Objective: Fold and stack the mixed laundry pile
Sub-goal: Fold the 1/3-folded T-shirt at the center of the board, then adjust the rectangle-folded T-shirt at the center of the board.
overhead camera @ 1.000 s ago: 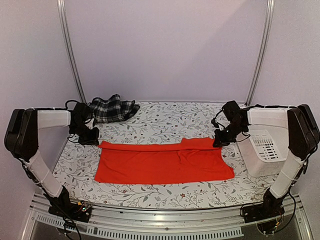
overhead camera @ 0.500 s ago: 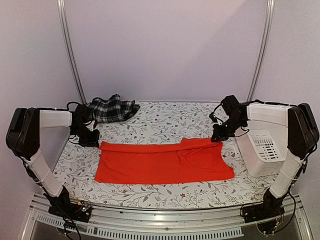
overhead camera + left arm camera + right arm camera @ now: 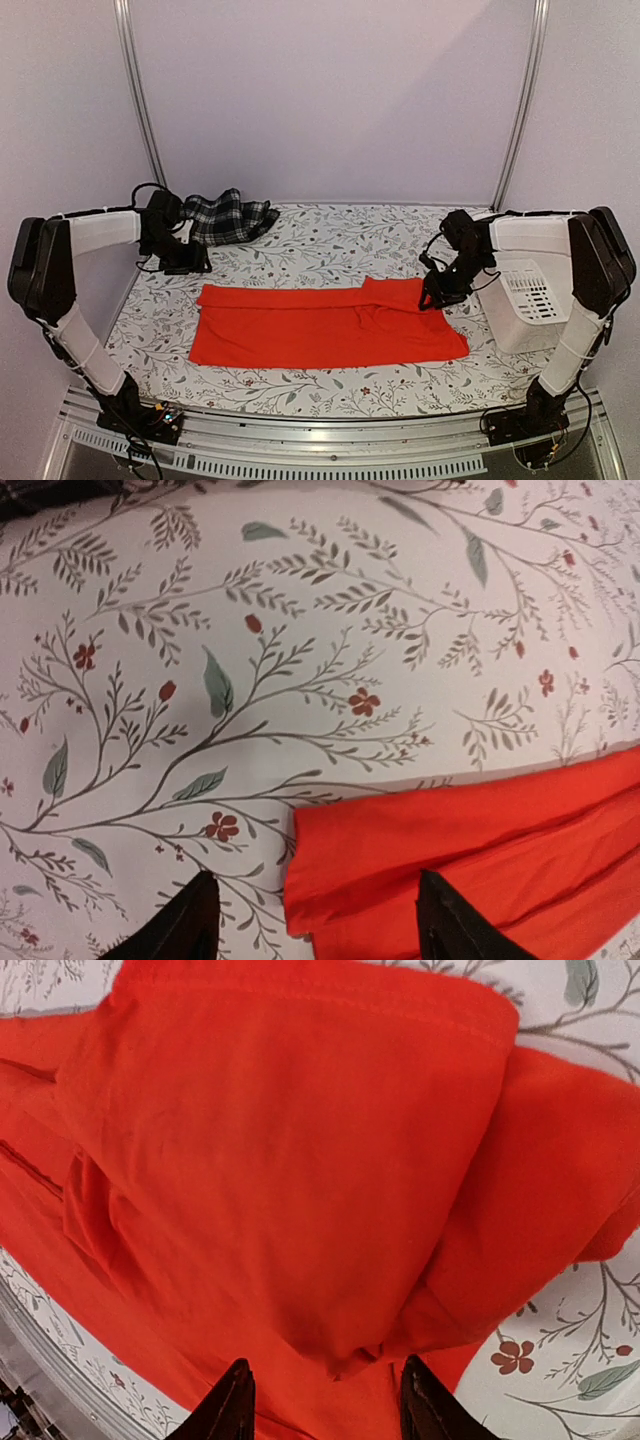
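The red shirt (image 3: 325, 325) lies folded into a long flat band across the middle of the floral table cover (image 3: 330, 240). The plaid garment (image 3: 228, 216) sits crumpled at the back left. My left gripper (image 3: 188, 262) hovers just beyond the shirt's far left corner. In the left wrist view it (image 3: 318, 925) is open, with that corner of the red shirt (image 3: 480, 840) lying loose between the fingers. My right gripper (image 3: 433, 297) is over the shirt's far right corner. It (image 3: 330, 1405) is open above the bunched sleeve of the red shirt (image 3: 300, 1160).
A white plastic basket (image 3: 530, 300) stands at the right edge, close beside my right arm. Metal frame posts (image 3: 140, 100) rise at the back corners. A strip of plaid (image 3: 40, 492) shows at the top left of the left wrist view.
Both grippers have opened and let go of the shirt's far edge. The left one has drawn back a little toward the plaid garment; the right one has shifted slightly nearer.
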